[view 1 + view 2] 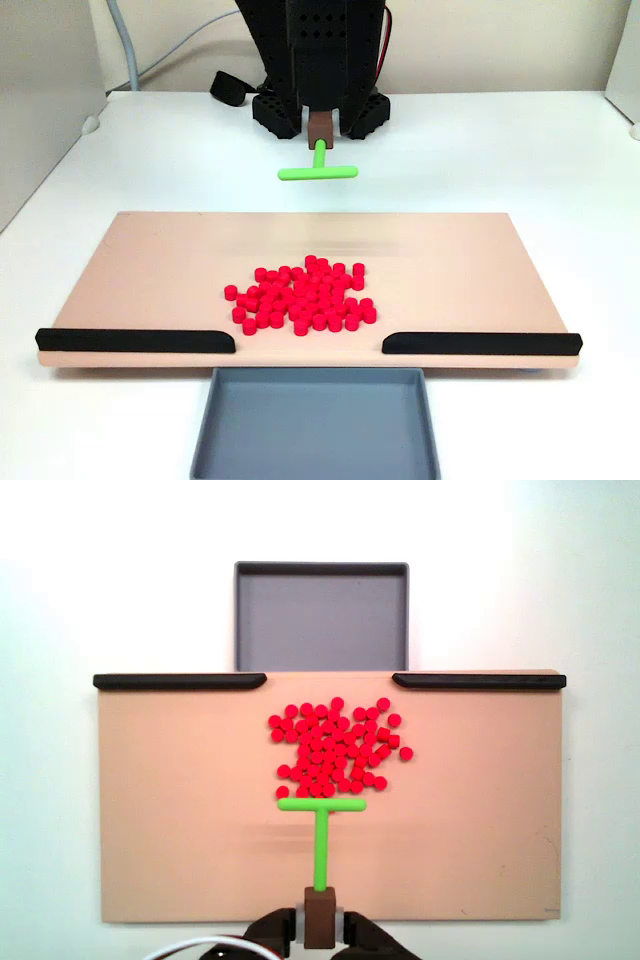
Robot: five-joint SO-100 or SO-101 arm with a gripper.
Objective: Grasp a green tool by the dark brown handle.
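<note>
The green tool is a T of thin rods with its crossbar pointing toward the pile of red cylinders. Its stem ends in the dark brown handle. My gripper is shut on that handle, with a black finger on each side. In a fixed view the gripper hangs from the black arm, and the handle shows between its fingers. The tool is held level above the near part of the board, just short of the pile.
A tan board carries a pile of small red cylinders and two long black strips along one edge. A grey tray sits beyond the gap between the strips. The arm's base stands on the white table.
</note>
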